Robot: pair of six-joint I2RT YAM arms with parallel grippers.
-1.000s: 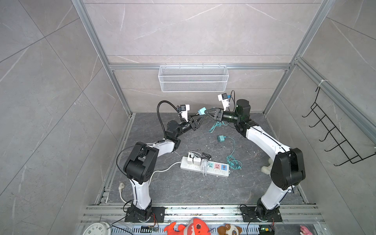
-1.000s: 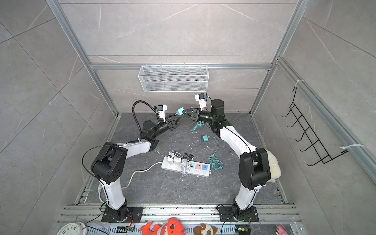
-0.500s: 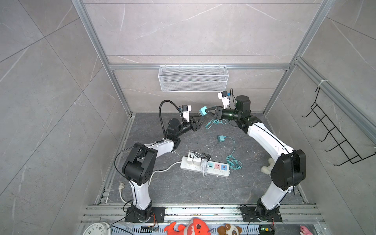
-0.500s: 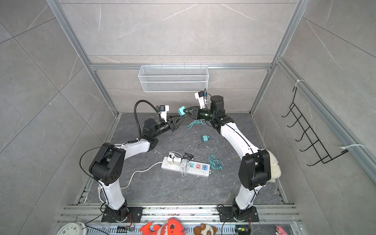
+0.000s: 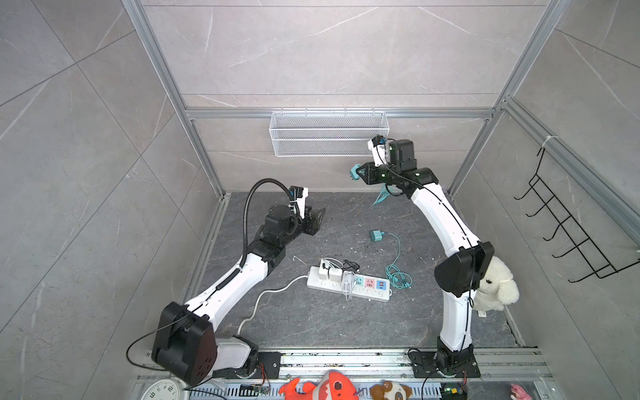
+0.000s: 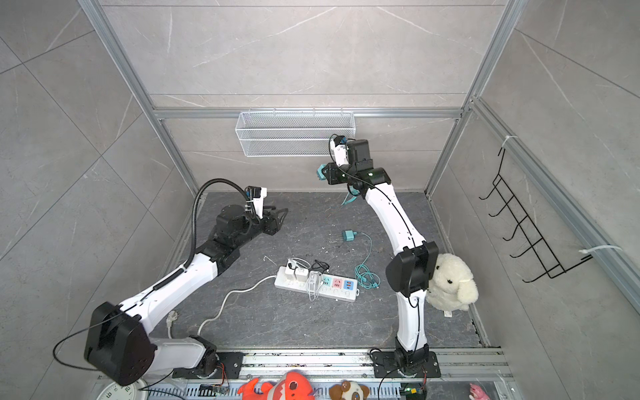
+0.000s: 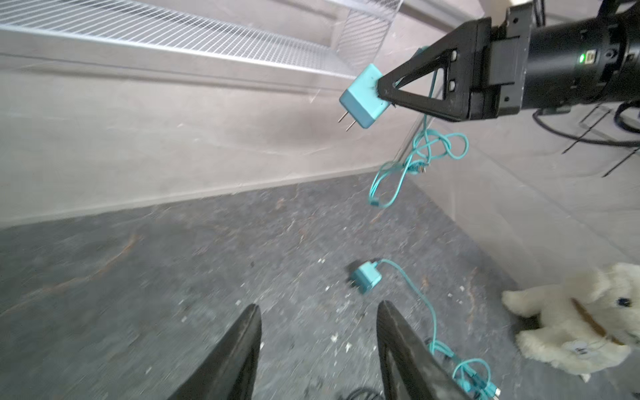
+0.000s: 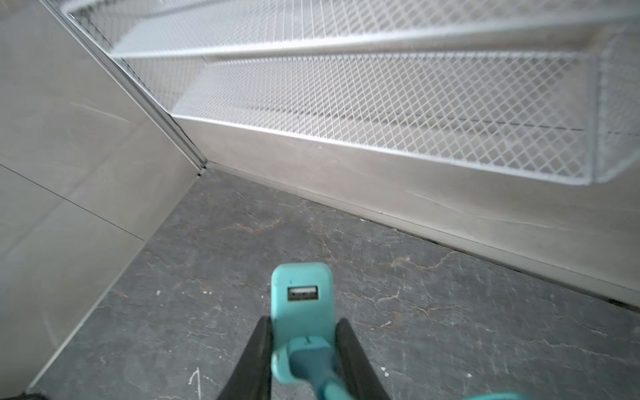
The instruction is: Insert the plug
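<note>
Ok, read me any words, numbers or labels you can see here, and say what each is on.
Nothing reads clearly.
Clock face: numerals, too small to read.
Tag on the plush dog: blurred.
Power strip: any markings too small.
Charger in the right fingers: no text shows.

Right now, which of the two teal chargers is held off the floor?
The teal charger clamped in the right gripper, prongs free, near the wire basket. The other teal charger lies on the floor, with nothing gripping it.
</note>
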